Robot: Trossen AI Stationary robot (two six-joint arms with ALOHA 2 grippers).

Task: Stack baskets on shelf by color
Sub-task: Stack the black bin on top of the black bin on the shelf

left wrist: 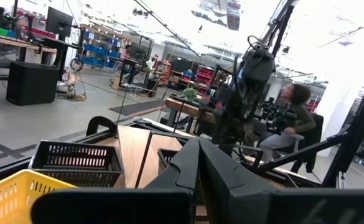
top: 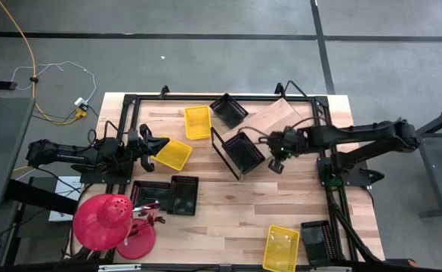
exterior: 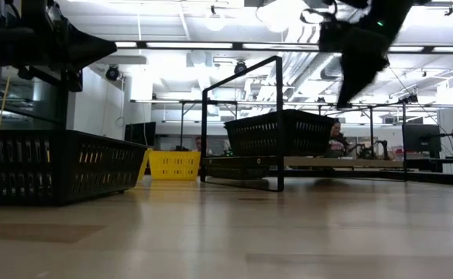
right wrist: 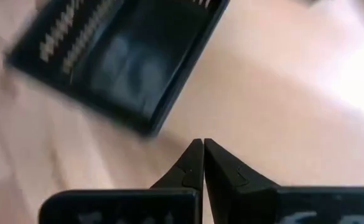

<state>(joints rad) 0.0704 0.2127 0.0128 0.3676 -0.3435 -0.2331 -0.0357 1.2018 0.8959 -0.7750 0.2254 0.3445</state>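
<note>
The shelf [top: 277, 115], a slanted wooden board in a black frame, stands at the table's middle right. One black basket [top: 243, 152] [exterior: 280, 132] rests on its near end. Another black basket [top: 229, 110] lies at its far left corner. Yellow baskets [top: 197, 122] [top: 174, 153] [top: 281, 248] lie on the table. My right gripper [top: 264, 139] [right wrist: 202, 148] hangs shut above the board, just right of the basket on the shelf, touching nothing. My left gripper [top: 159, 143] [left wrist: 198, 152] is shut and raised beside the middle-left yellow basket.
Two black baskets [top: 151, 195] [top: 183, 195] sit side by side at the near left, and another one [top: 316, 242] is at the near right. A red dome-shaped object [top: 103, 221] overhangs the near left corner. A person [left wrist: 290, 118] sits in the room beyond the table.
</note>
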